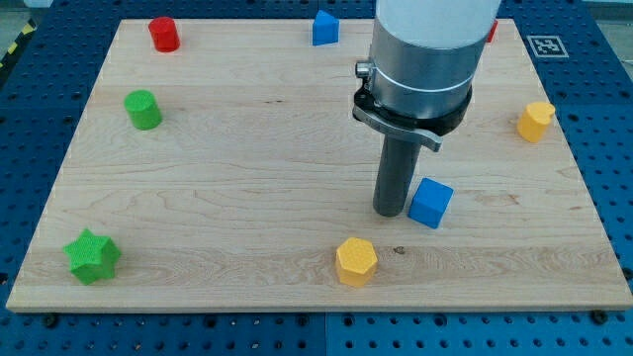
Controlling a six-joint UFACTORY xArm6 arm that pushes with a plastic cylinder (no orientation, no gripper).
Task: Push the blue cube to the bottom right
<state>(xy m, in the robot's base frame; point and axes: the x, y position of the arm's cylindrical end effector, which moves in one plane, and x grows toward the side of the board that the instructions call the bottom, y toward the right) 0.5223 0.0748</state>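
The blue cube (430,203) lies on the wooden board (247,198), right of centre in the lower half. My tip (389,212) rests on the board just left of the cube, touching or nearly touching its left side. The rod rises from there into the grey arm body (425,59) at the view's top.
A yellow hexagonal block (356,261) lies below the tip. A yellow block (535,121) is at the right edge. A second blue block (324,28) and a red cylinder (163,34) are at the top. A green cylinder (143,109) and a green star (91,256) are at the left.
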